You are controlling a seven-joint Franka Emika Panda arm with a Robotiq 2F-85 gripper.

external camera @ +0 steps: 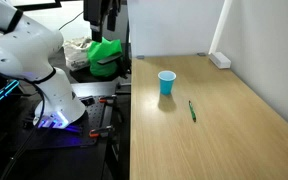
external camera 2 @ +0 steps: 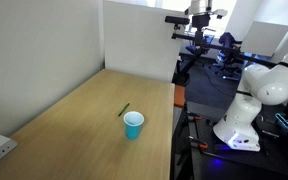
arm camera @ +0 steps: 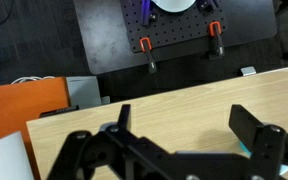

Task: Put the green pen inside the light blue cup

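The green pen [external camera: 193, 111] lies flat on the desk [external camera: 234, 135], near the upright light blue cup [external camera: 166, 83] but not touching it, to its right and nearer. In the wrist view, the tool [arm camera: 182, 116] has its fingers spread apart and grips nothing.

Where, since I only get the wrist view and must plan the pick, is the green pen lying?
Observer: The green pen lies flat on the wooden table. It is beside the light blue cup but not touching it, as both exterior views show.
Operator: Is the cup standing, so I can drop the pen in?
Observer: Yes. In an exterior view the cup stands upright with its mouth up, and I see nothing inside it.
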